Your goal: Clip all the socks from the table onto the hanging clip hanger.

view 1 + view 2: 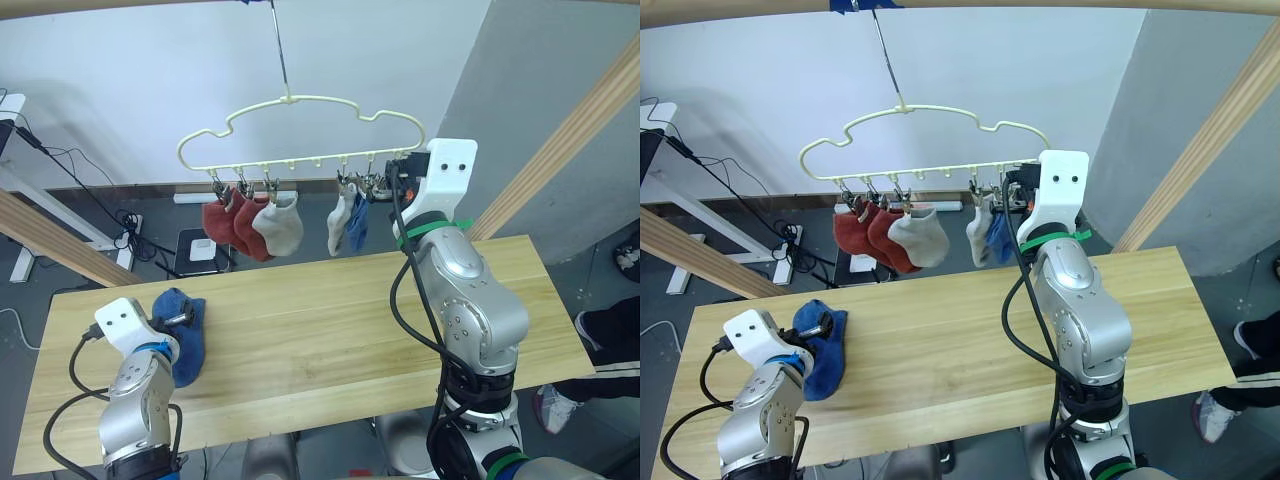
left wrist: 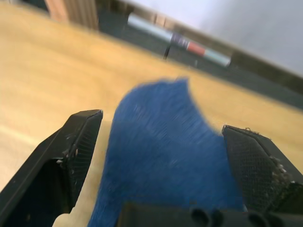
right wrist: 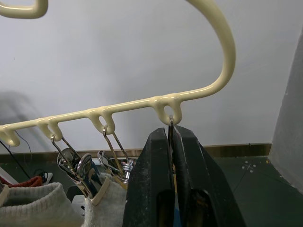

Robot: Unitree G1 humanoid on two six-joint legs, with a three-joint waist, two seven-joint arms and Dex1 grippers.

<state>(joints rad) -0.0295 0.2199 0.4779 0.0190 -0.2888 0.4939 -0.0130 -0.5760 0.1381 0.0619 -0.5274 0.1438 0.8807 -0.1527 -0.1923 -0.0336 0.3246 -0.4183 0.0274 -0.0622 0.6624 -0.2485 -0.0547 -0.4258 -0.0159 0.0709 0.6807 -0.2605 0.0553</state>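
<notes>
Wooden poles (image 1: 570,140) frame the scene. Behind the table, cables (image 1: 100,205) trail across the dark floor (image 1: 60,270) beside a white power strip (image 1: 203,249).

Both arms are silver metal with rounded joint housings and white wrist blocks bearing two dark screw holes. Black cables loop along each. The right arm (image 1: 470,300) wears green bands (the left arm (image 1: 135,400) a blue one). Fingers (image 2: 71,151) are black, textured.

Evenly and softly lit, without glare or hard shadows. Sharp in both head views, with slight bowing toward the edges. Mildly smeared in the left wrist view, blurring the blue sock (image 2: 165,156) between the fingers (image 2: 71,156). Crisp around the right fingers (image 3: 151,179).
</notes>
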